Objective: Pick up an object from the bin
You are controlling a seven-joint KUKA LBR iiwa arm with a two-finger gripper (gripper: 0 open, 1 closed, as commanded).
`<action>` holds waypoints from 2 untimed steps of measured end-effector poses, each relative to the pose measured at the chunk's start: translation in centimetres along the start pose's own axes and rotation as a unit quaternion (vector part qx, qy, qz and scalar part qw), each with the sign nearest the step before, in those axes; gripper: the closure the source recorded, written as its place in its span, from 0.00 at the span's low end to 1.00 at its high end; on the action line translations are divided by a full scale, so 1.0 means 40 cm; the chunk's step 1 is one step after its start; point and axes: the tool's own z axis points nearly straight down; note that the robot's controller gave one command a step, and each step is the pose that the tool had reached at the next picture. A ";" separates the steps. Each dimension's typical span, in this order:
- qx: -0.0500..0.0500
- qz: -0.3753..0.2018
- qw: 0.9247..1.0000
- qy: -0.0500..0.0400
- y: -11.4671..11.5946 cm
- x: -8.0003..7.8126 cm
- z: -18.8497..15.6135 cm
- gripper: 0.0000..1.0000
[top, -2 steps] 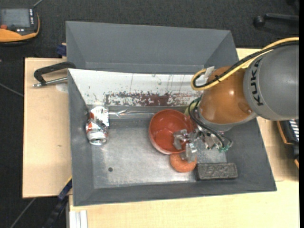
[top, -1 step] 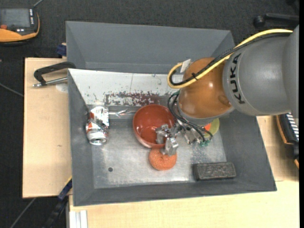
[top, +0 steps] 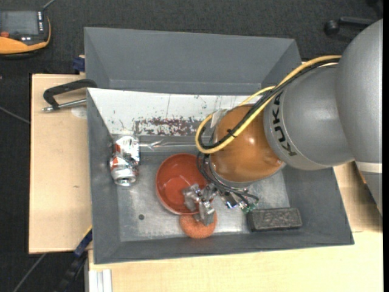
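**Hanging low at the bowl's near rim**

Starting at the near wall of the grey bin [top: 103, 181]: seeing 1 orange-red ball [top: 196, 227], rough like a sponge, lying on the floor close to that wall. Seeing to its right 1 dark grey block [top: 275, 218], rectangular, lying flat along the same wall and apart from the ball.

Moving a little farther: finding the gripper [top: 203, 205] hanging low, just above the orange-red ball and at the near rim of 1 red bowl [top: 173, 181]. Not managing to tell about touching either of them. Not managing to tell the tool's state, released or clenched, and seeing nothing clearly grasped in it.

Seeing the red bowl standing upright in the middle of the floor, its right side hiding under the orange cover [top: 243, 148] of the wrist. Finding to the left 1 crushed can [top: 124, 161], silver with red marks, lying near the left wall, apart from the bowl.

Ending at the far side: following the grey arm [top: 322, 114] reaching in from the right.
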 end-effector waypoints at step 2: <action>0.004 -0.326 0.945 -0.008 -0.031 -0.057 -0.335 1.00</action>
